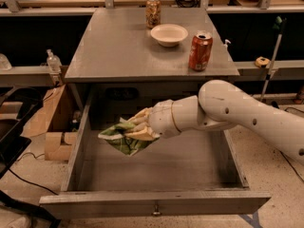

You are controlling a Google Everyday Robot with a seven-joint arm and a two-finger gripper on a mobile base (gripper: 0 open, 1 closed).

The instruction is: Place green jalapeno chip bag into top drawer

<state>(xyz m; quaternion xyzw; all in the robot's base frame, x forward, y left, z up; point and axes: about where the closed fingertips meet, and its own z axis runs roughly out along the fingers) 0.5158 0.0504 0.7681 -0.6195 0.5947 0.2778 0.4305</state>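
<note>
The top drawer (156, 204) is pulled wide open below the grey table, its grey front panel and small metal knob toward me. My gripper (138, 126) reaches in from the right on a white arm and is opening on the green jalapeno chip bag (121, 139). The crumpled bag hangs from the fingers above the left half of the drawer floor, not resting on it. The fingers cover part of the bag's upper right side.
On the tabletop (118, 51) stand a red soda can (200, 51), a white bowl (168, 34) and a patterned can (153, 12). A cardboard box (57, 127) and cables lie left of the drawer. A shelf with a bottle (53, 61) runs behind.
</note>
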